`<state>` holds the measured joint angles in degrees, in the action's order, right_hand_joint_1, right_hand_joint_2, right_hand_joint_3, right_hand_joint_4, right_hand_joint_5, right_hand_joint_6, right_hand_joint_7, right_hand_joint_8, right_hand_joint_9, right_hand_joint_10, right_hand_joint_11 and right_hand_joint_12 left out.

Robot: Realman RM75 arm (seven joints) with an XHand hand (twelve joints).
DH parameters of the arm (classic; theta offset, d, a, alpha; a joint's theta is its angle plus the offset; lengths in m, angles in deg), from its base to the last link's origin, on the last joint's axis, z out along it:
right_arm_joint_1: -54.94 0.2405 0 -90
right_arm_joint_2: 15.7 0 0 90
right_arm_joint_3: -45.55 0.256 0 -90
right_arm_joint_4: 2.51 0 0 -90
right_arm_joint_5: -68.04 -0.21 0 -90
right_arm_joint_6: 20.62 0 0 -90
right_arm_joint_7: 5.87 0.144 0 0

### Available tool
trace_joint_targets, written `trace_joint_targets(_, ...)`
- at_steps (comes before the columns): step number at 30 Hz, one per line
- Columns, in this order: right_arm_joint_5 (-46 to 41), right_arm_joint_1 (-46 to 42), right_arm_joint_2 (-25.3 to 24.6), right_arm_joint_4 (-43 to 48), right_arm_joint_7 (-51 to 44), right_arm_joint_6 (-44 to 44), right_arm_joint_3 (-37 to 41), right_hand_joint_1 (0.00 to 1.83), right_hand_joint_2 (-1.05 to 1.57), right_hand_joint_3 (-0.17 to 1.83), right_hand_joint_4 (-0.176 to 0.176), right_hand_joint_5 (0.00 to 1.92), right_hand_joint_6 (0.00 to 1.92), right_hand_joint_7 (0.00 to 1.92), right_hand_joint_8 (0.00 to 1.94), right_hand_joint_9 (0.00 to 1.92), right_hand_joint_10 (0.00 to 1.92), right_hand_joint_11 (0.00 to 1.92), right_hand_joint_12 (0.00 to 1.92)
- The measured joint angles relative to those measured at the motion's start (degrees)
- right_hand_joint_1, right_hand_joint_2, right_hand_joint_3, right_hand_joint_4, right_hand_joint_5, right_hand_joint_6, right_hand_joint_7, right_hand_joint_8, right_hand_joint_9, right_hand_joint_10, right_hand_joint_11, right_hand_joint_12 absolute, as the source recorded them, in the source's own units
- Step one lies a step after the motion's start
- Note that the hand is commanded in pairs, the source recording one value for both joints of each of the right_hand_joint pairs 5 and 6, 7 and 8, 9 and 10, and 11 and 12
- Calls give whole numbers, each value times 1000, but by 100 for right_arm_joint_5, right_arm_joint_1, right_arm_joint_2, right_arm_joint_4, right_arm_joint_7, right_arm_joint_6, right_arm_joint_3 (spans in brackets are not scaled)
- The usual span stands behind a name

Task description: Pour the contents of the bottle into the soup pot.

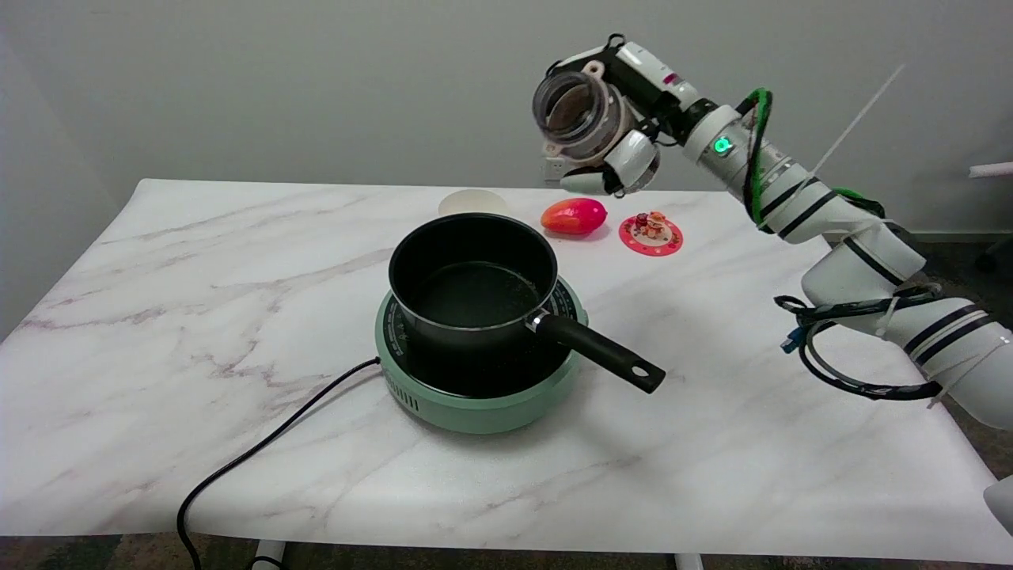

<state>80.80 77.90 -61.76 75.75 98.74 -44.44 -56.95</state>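
Bottle (576, 112) with brown contents, tilted in the right hand's (613, 131) grip up to the right of the empty soup pot (472, 279).

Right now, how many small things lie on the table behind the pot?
3. A pale round disc just behind the soup pot, a red-orange mango-like fruit to its right, and a pink coaster with small figures further right. Nothing seems hidden.

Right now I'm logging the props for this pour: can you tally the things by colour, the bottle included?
Black: 1, the soup pot
Green: 1, the cooker
Red or pink: 2, the fruit and the coaster
Cream: 1, the disc
Clear: 1, the bottle in the right robot hand
Total: 6
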Motion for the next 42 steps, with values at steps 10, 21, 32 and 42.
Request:
trace_joint_targets(10, 1219, 62, -162, 737, -182, 908, -539, 1665, 356, 1202, 0, 1577, 1577, 1575, 1575, 1410, 1410, 1132, 1132)
trace_joint_targets(21, 2403, 87, -307, 1265, -464, 1496, -932, 1665, 300, 1263, 0, 1583, 1583, 1575, 1575, 1402, 1402, 1135, 1135)
trace_joint_targets(32, 3409, 156, -304, 1536, -670, 1680, -1069, 1646, 218, 1319, 0, 1570, 1570, 1554, 1554, 1373, 1373, 1121, 1121)
trace_joint_targets(42, 4158, 243, -261, 1580, -870, 1656, -1118, 1639, 140, 1386, 0, 1567, 1567, 1529, 1529, 1332, 1332, 1105, 1105)
